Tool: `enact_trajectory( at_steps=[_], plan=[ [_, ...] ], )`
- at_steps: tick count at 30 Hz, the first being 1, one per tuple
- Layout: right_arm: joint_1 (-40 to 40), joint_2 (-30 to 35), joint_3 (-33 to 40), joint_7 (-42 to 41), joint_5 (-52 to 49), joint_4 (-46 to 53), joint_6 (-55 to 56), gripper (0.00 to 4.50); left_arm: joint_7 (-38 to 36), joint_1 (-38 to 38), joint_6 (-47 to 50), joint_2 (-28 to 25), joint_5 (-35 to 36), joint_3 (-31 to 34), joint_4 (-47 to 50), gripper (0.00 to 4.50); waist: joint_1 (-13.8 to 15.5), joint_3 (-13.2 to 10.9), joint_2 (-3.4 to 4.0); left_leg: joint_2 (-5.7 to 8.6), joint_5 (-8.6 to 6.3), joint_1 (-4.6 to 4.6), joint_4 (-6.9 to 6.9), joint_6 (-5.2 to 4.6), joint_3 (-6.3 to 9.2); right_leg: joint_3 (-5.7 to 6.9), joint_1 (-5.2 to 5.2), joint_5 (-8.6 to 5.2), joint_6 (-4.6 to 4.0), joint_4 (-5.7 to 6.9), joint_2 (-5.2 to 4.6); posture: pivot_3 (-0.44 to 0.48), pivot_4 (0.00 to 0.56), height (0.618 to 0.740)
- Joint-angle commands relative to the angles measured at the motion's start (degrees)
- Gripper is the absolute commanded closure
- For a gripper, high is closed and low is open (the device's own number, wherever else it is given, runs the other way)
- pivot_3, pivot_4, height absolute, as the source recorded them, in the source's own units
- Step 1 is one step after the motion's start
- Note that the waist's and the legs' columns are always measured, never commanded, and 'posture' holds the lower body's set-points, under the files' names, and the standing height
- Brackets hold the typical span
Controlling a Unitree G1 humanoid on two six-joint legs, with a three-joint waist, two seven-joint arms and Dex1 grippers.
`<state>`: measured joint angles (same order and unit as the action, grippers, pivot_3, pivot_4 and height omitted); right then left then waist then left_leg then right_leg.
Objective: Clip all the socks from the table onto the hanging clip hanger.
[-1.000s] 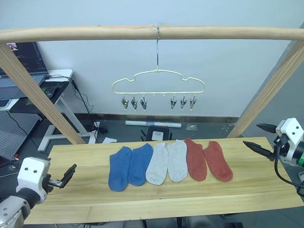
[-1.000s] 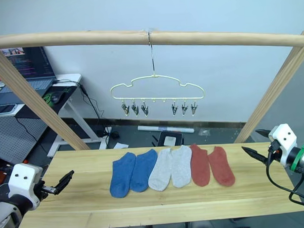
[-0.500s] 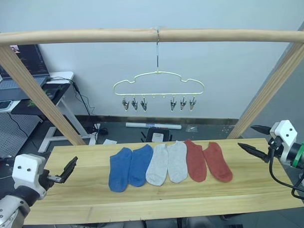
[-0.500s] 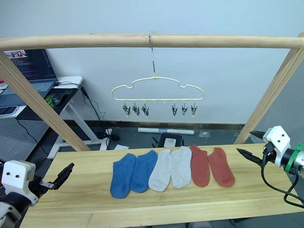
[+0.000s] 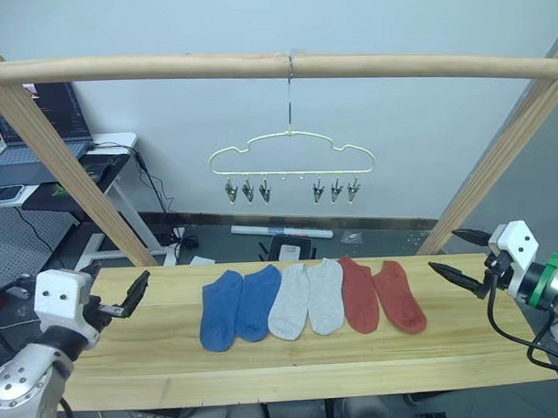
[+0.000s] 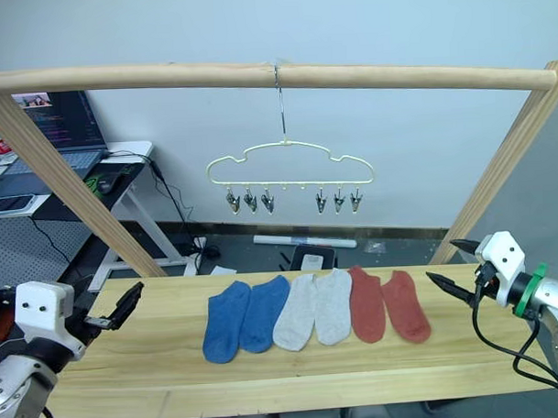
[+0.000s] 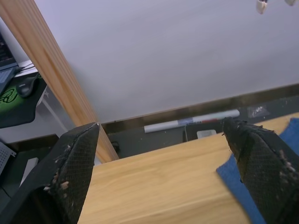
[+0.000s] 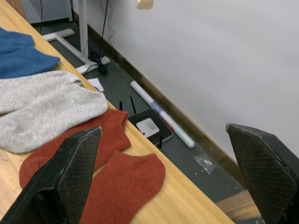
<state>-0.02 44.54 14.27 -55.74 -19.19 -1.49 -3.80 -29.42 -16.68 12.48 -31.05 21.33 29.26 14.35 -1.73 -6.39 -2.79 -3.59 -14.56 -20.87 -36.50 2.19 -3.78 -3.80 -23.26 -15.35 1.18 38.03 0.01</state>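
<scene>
Six socks lie side by side across the middle of the table (image 5: 156,360): two blue socks (image 5: 221,309), two grey socks (image 5: 287,301) and two rust red socks (image 5: 398,296). The clip hanger (image 5: 291,133) hangs by its hook from the wooden pole (image 5: 164,64), above and behind the socks, and its metal clips (image 5: 247,189) hold nothing. My left gripper (image 5: 116,281) hovers open over the table's left end, well left of the blue socks. At the right end, my right gripper (image 5: 444,249) is open and empty, just right of the red socks (image 8: 117,182).
Slanted wooden posts (image 5: 62,171) carry the pole at both ends of the table. A small desk with a laptop (image 5: 39,153) stands behind on the left. Cables and a white tube (image 5: 280,230) lie on the floor beyond the table.
My left gripper has risen and moved forward over the table's left end. The right gripper has shifted slightly left toward the red socks. The socks and hanger have not moved.
</scene>
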Motion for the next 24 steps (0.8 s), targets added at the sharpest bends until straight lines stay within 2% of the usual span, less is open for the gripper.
enact_trajectory(
  at_steps=[1,4,14,24],
  plan=[
    [-1.14,-0.53,0.09,0.8,-1.16,4.6,-0.32,0.02,1.92,1.72,1.36,0.99,0.75,-0.78,3.36,0.0,-0.02,0.0,0.0,0.0,0.0,0.0,-0.02,0.0,0.01,-0.01,0.0,0.0,0.01,0.01,0.0,0.016,0.092,0.74],
    [-0.63,-0.84,-0.39,0.46,-2.6,8.69,-2.18,0.02,4.57,4.21,5.72,3.24,4.32,-0.82,5.75,0.0,0.01,-0.05,0.03,-0.01,0.0,-0.01,-0.09,0.0,0.02,-0.03,0.01,0.01,0.02,0.04,0.0,0.01,0.111,0.74],
    [-4.37,-2.44,-3.39,4.3,-9.21,23.46,-13.14,0.02,6.82,10.23,11.03,5.27,5.89,-6.62,9.25,0.0,-0.11,-1.23,0.15,-0.01,0.0,-0.04,-0.34,0.0,0.3,-0.15,0.09,0.01,0.01,0.08,0.04,-0.02,0.174,0.74],
    [-8.47,-4.27,-4.64,7.42,-11.96,28.36,-18.21,0.02,7.26,17.59,10.07,6.25,4.15,-11.0,6.25,0.0,-0.06,-4.01,0.17,0.0,-0.03,-0.21,-0.4,-0.03,0.4,-0.17,0.03,0.15,0.06,0.0,0.03,-0.044,0.231,0.74]
  ],
)
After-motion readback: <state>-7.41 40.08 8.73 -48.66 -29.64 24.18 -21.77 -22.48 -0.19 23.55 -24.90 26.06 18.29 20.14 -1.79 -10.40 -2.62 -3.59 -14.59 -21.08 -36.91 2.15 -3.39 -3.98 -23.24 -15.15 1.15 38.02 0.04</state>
